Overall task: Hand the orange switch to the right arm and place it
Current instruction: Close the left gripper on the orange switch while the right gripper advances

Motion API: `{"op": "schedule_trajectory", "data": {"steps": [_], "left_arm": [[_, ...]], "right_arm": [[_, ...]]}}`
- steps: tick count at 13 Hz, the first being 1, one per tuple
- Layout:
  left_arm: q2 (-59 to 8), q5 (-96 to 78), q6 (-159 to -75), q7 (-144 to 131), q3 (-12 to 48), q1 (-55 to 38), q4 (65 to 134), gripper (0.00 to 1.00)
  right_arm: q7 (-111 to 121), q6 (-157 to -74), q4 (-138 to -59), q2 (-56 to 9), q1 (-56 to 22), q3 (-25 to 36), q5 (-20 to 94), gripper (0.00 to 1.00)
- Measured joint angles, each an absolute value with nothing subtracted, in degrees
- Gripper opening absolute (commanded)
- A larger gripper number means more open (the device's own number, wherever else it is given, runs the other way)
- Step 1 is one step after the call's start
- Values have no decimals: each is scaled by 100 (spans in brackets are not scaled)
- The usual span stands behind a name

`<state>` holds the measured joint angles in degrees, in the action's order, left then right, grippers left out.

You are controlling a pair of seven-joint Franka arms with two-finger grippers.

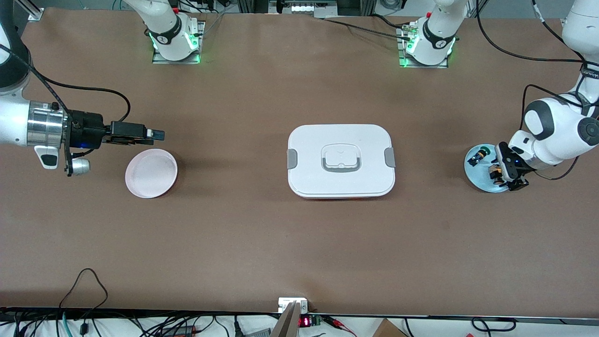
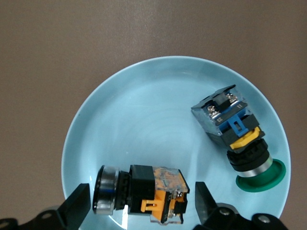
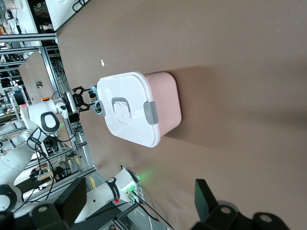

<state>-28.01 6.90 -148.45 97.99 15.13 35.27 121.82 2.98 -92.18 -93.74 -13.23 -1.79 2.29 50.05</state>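
The left wrist view shows the left gripper (image 2: pixel 139 203) with jaws wide, straddling the orange switch (image 2: pixel 141 194) on the blue plate (image 2: pixel 144 110). A green-capped switch (image 2: pixel 237 139) lies beside it. The right gripper (image 1: pixel 157 135) waits above the table beside the pink plate (image 1: pixel 151 173), jaws wide.

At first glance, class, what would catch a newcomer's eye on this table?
Probably the white lidded box at the table's middle. Toward the left arm's end, the left gripper is down on the pale blue plate, its fingers apart on either side of the orange switch, with a green-capped switch lying beside it. Toward the right arm's end, the right gripper waits open above the table beside an empty pink plate.
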Motion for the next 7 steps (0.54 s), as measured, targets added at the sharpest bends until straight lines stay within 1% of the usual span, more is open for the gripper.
{"op": "schedule_trajectory", "data": {"steps": [1,2,3,7], "left_arm": [[-2803,690,-14852,9820,1516,3527,12180,34],[-2803,690,-14858,9849,1522,3527,12170,16],[-2804,690,-14859,9877,1530,3527,12153,1],[-2804,690,-14859,9950,1548,3527,12069,0]], "right_arm": [[298,-9218,-9375,-1323,-179,229,5064,100],[298,-9219,-9376,-1323,-179,229,5112,100],[298,-9219,-9380,-1323,-179,229,5161,100],[298,-9239,-9481,-1324,-179,229,5384,100]]}}
